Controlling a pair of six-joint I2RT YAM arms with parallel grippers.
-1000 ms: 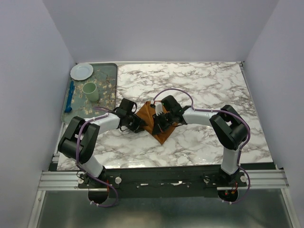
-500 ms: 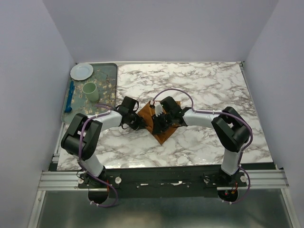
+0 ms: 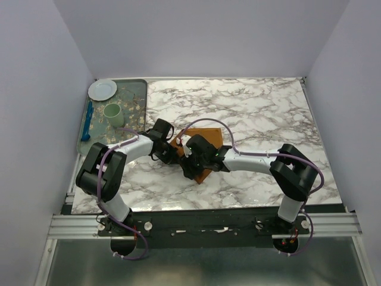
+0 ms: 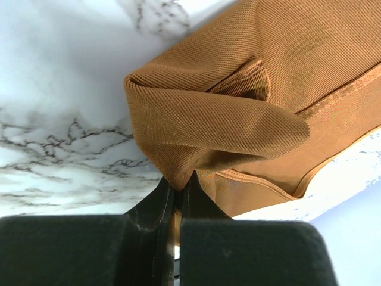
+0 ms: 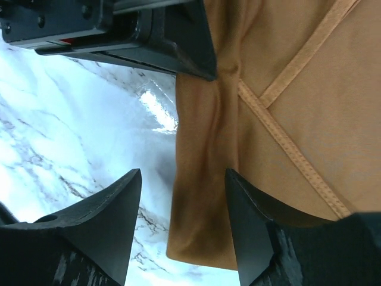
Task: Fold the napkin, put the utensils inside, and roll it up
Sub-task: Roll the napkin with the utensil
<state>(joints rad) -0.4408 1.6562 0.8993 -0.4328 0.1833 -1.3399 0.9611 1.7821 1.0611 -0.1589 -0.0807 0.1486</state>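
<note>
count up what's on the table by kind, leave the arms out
napkin: 1
plate: 1
cup: 1
blue utensil: 1
tray: 1
total: 5

— what's it built like, then?
— twin limbs: smooth white tube links [image 3: 138, 149] between chunky black rounded joints [image 3: 98, 176].
— and the thin lilac cable [image 3: 208, 121]?
— one trails in loose loops along each side. the right gripper's [image 5: 181, 176] two fingers [image 5: 107, 226] are matte black wedges, broad at the root, narrowing to blunt tips.
</note>
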